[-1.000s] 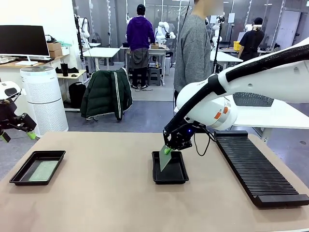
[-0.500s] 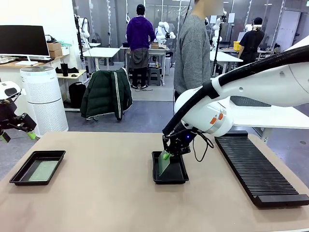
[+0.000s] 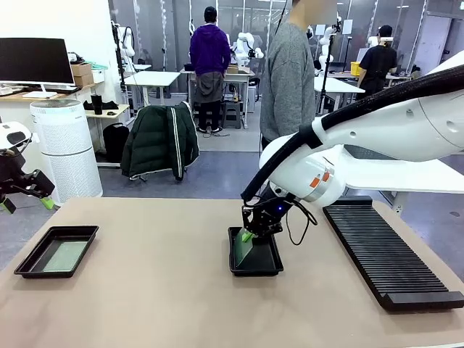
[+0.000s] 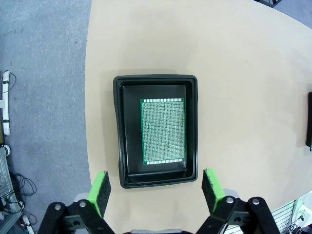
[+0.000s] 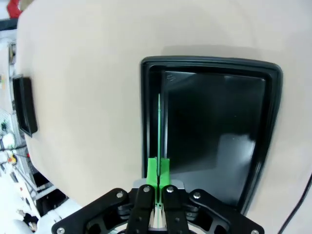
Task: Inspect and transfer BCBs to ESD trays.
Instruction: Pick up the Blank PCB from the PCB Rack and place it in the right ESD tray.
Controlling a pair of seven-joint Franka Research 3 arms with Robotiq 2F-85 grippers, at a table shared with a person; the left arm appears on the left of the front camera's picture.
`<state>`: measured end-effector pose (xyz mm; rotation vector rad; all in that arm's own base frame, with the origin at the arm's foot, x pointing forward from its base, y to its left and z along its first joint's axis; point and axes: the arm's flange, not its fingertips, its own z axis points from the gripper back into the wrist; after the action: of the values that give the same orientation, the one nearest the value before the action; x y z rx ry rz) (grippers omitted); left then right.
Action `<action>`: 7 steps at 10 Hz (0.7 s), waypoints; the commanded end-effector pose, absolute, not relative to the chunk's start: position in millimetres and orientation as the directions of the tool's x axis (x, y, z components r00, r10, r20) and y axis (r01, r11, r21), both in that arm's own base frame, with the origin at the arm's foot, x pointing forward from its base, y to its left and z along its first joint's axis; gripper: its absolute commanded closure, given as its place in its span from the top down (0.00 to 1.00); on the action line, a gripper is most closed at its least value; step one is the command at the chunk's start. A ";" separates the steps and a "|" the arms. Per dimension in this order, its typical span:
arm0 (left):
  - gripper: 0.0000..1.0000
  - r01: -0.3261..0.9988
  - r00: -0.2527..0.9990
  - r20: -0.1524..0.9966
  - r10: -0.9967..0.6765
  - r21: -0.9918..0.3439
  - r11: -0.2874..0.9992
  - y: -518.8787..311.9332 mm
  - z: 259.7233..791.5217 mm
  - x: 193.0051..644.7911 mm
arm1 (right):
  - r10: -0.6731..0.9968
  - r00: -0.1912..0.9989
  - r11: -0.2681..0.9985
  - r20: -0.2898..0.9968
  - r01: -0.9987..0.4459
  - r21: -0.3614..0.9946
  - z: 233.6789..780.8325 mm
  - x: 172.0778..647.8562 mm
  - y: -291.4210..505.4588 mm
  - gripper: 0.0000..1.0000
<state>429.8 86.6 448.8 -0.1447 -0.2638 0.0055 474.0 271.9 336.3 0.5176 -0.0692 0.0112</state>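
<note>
A thin green circuit board (image 3: 243,249) hangs edge-down in our right gripper (image 3: 249,236), clamped shut, over the centre glossy black tray (image 3: 255,270), for flat placement, we judge. Lower left, our left gripper (image 4: 155,188) hovers wide open, empty, above the loaded second tray (image 4: 118,131).

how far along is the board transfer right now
Done: one BCB lies flat in the left ESD tray, below the open left gripper. In hand: the right gripper is shut on a second BCB, held on edge and tilted inside the middle ESD tray. Left: laying that board flat and releasing it. The long slotted rack has no boards visible.
</note>
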 end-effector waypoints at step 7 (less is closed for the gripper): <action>1.00 0.016 0.966 0.257 0.020 -0.137 0.990 88.8 446.9 430.1 | -0.025 0.999 0.871 0.041 0.001 0.491 335.9 477.5 274.0 0.02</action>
<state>429.8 86.6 448.8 -0.1447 -0.2638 0.0054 475.4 270.1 335.8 0.5173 -0.0589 -0.0242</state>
